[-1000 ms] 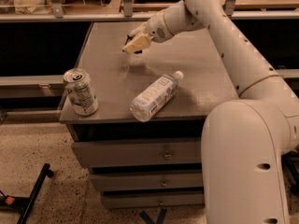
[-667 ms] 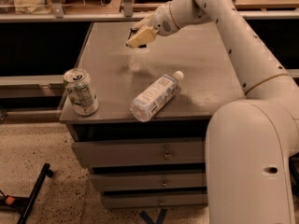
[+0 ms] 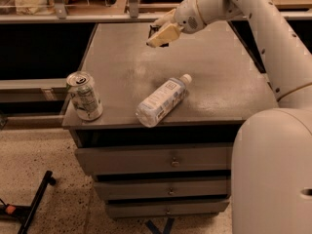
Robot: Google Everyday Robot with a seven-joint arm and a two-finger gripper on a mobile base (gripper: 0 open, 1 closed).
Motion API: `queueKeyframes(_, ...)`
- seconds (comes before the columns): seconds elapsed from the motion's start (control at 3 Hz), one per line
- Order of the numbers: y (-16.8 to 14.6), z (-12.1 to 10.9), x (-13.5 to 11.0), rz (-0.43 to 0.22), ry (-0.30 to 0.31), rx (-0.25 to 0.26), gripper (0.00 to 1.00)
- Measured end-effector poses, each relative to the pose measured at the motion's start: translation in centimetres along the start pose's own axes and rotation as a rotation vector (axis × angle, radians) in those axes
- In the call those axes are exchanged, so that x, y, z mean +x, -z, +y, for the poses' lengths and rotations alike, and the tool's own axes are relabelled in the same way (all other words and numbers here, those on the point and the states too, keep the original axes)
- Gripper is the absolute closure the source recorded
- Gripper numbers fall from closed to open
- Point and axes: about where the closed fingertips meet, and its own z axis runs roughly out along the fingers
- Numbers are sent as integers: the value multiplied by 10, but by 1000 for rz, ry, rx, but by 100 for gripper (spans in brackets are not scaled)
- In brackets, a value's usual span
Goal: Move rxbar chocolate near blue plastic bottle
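Note:
The blue plastic bottle [image 3: 161, 100] lies on its side near the front edge of the grey cabinet top [image 3: 219, 67], with its white cap pointing back and right. My gripper [image 3: 160, 36] hovers above the back middle of the top, well behind the bottle. It is shut on the rxbar chocolate [image 3: 155, 30]. Only a small dark piece of the black wrapper shows between the cream fingers.
A silver drink can [image 3: 85, 95] stands upright at the front left corner of the top. Drawers are below the top. A shelf with metal legs runs behind the cabinet. A black stand leg [image 3: 34, 204] lies on the floor at lower left.
My gripper has moved a little up and to the right over the back of the top, carrying the bar. The bottle and the can have not moved.

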Motion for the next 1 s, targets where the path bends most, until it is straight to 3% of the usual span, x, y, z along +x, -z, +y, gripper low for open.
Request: queueKeyframes(1.0,45,22,34,11,-42,7,100)
